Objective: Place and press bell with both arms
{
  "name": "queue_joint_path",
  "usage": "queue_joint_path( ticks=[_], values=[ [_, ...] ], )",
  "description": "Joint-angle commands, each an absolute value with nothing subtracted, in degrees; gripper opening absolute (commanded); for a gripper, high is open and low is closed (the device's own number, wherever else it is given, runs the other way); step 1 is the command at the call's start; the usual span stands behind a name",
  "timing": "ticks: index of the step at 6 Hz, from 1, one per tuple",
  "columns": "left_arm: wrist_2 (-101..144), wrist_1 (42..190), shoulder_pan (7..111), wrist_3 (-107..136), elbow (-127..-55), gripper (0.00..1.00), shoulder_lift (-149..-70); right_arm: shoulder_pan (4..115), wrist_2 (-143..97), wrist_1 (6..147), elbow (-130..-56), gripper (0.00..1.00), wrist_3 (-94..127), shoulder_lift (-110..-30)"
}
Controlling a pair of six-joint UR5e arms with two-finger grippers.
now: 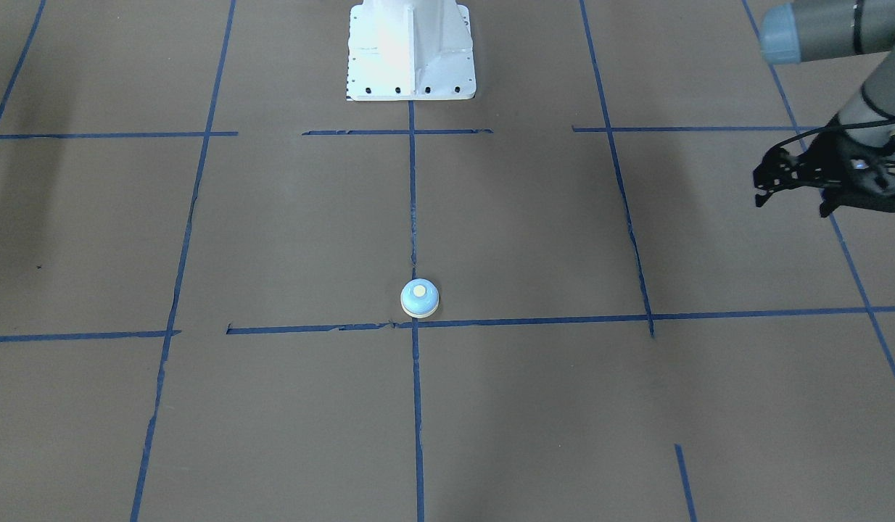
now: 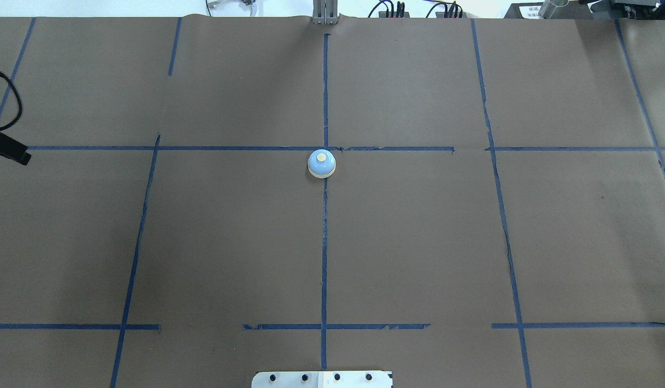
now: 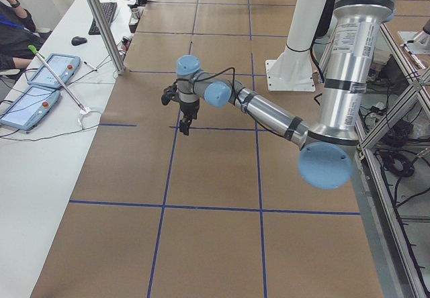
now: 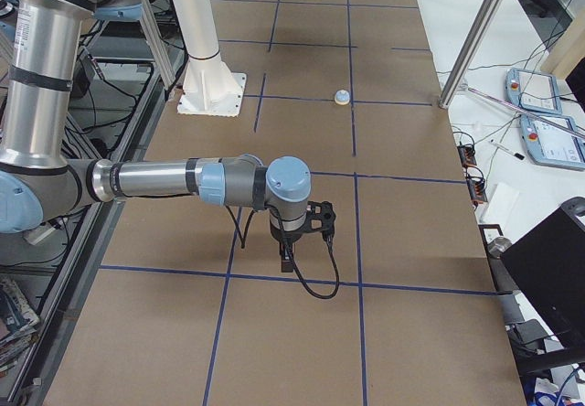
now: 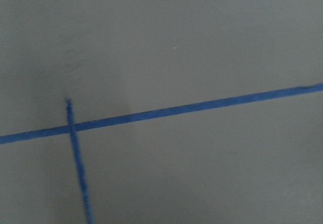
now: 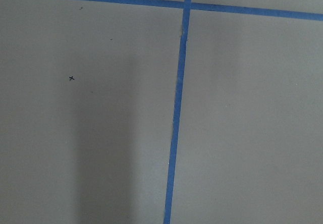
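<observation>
The bell (image 1: 419, 298) is a small light-blue dome with a cream base and button. It stands alone at a blue tape crossing in mid-table, and also shows in the overhead view (image 2: 321, 163) and the right side view (image 4: 342, 97). My left gripper (image 1: 828, 209) hangs above the table far to the bell's side, at the overhead view's left edge (image 2: 24, 159). Its fingers are open and empty. My right gripper (image 4: 286, 264) shows only in the right side view, well above the table far from the bell. It is open.
The white pedestal base (image 1: 411, 51) is bolted at the robot's edge of the table. Blue tape lines (image 2: 325, 242) grid the brown table cover. A white bench with teach pendants (image 3: 40, 86) and a metal post (image 4: 475, 31) lies beyond the far edge.
</observation>
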State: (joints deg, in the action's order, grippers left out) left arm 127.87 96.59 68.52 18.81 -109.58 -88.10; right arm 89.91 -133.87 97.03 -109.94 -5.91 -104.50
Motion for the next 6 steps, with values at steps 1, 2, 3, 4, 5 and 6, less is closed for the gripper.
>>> queue_joint_path(
  ticks=[1, 2, 3, 4, 5, 6],
  values=[
    [134.3, 99.5, 81.0, 6.1, -106.9, 1.00, -78.5, 89.9, -134.0, 97.0, -110.0, 1.00, -5.9, -104.5],
    [134.3, 98.4, 86.1, -0.5, -105.1, 1.00, -76.7, 89.9, -134.0, 97.0, -110.0, 1.00, -6.0, -104.5],
    [134.3, 98.2, 88.0, -1.3, -106.0, 1.00, -75.0, 89.9, -134.0, 97.0, -110.0, 1.00, -5.9, -104.5],
    [134.3, 98.2, 88.2, -1.3, -105.6, 1.00, -74.4, 89.9, -134.1, 97.0, -110.0, 1.00, -6.0, -104.5],
    [133.9, 98.3, 88.2, -1.1, -104.4, 1.00, -73.2, 89.9, -134.1, 97.0, -110.0, 1.00, -6.0, -104.5],
    [133.9, 98.3, 88.2, -0.8, -104.6, 1.00, -73.0, 89.9, -134.1, 97.0, -110.0, 1.00, -5.9, -104.5]
  ],
)
